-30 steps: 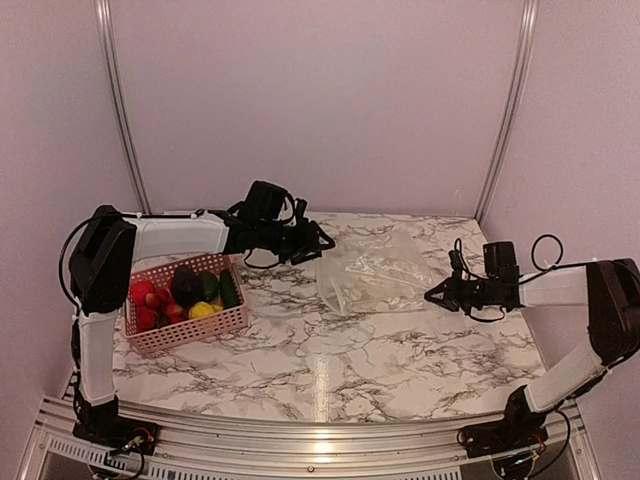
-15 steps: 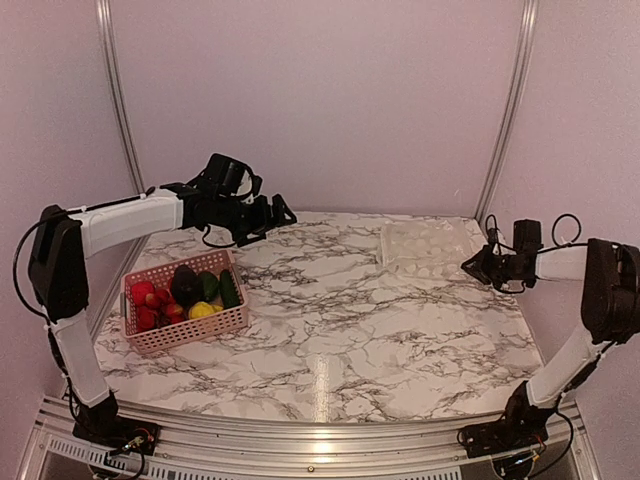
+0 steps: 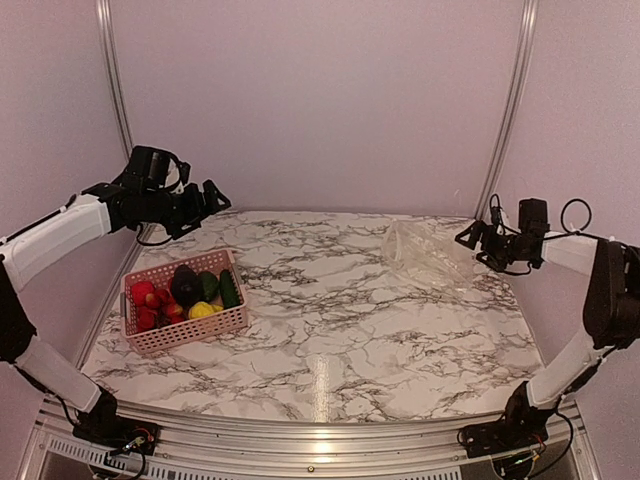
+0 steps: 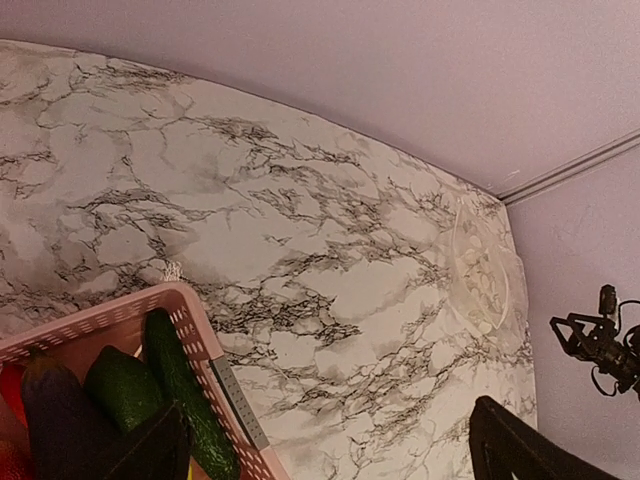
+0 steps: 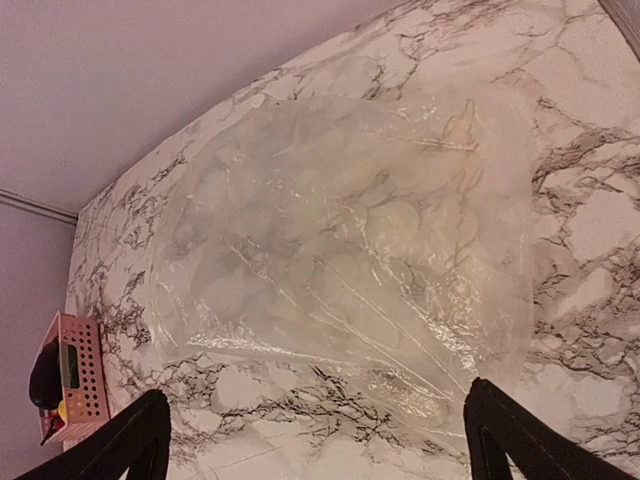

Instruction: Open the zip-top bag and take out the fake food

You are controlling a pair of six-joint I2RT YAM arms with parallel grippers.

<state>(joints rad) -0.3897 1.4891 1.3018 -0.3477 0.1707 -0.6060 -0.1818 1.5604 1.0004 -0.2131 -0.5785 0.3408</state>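
Observation:
The zip-top bag (image 3: 425, 255) lies flat and crinkled at the table's back right, clear with pale round spots (image 5: 350, 250), and nothing shows inside it. It also appears far off in the left wrist view (image 4: 480, 275). My right gripper (image 3: 468, 235) hovers just right of it, open, nothing between its fingers (image 5: 320, 430). The fake food (image 3: 185, 295) sits in the pink basket: red, yellow, green and dark purple pieces (image 4: 150, 390). My left gripper (image 3: 210, 195) is raised over the back left, above the basket, open and empty (image 4: 330, 450).
The pink perforated basket (image 3: 185, 335) stands at the left side of the marble table (image 3: 330, 320); its rim shows in the left wrist view (image 4: 190, 310) and far off in the right wrist view (image 5: 80, 390). Walls close in behind and at both sides.
The right gripper carried the bag to the back right, then opened and let it go. The left gripper opened wide and swung up and left, away from the bag.

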